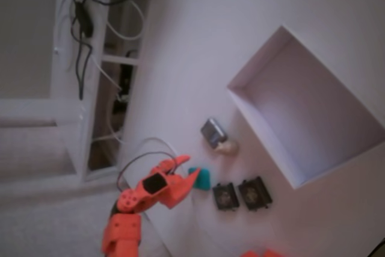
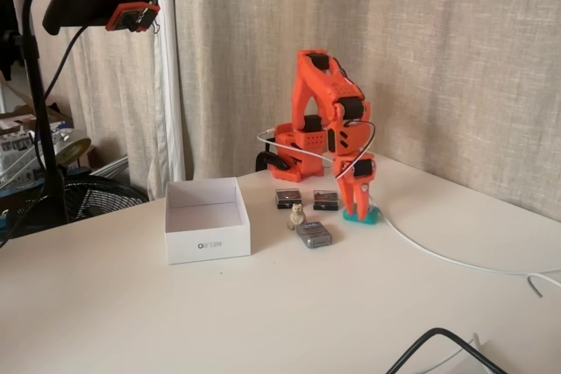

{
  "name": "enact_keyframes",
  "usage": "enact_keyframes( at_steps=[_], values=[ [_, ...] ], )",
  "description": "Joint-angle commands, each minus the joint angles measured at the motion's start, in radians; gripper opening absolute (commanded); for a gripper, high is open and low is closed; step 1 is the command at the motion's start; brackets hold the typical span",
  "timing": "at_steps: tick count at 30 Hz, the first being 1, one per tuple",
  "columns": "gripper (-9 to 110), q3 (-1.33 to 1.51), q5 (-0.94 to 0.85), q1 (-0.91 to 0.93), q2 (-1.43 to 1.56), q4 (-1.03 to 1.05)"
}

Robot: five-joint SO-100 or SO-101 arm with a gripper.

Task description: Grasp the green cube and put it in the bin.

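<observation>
The green cube [image 1: 205,179] lies on the white table, left of two dark square items in a fixed view. My orange gripper [image 1: 192,165] reaches it from the lower left with its fingers apart. One finger crosses over the cube's left part, and teal shows on both sides of that finger. From the side, the gripper [image 2: 358,209] points straight down onto the cube [image 2: 369,215], which rests on the table. The bin [image 1: 264,49] stands open at the left of that view, and the bin [image 2: 207,238] shows a plain white inside.
A grey shiny block [image 1: 213,130] and a small beige figure [image 1: 228,147] lie between the cube and the bin. Two dark square items [image 1: 225,196] [image 1: 255,192] sit close to the cube. A white cable [image 2: 438,256] trails across the table, and a camera stand [image 2: 39,129] rises at the left.
</observation>
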Motion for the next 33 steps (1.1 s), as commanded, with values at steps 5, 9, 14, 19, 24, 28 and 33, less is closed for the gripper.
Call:
enact_keyframes(
  at_steps=[5, 9, 14, 19, 24, 28, 33],
  values=[
    [16, 0.087, -0.002, -0.077, 0.13, 0.029],
    [20, 0.087, -0.002, -0.091, 0.176, 0.063],
    [20, 0.103, -0.002, -0.132, 0.262, 0.135],
    [20, 0.104, 0.0, -0.175, 0.311, 0.155],
    [20, 0.155, -0.003, -0.161, 0.331, 0.133],
    [20, 0.227, -0.003, -0.15, 0.354, 0.118],
    [24, 0.273, -0.003, -0.15, 0.362, 0.152]
  ],
)
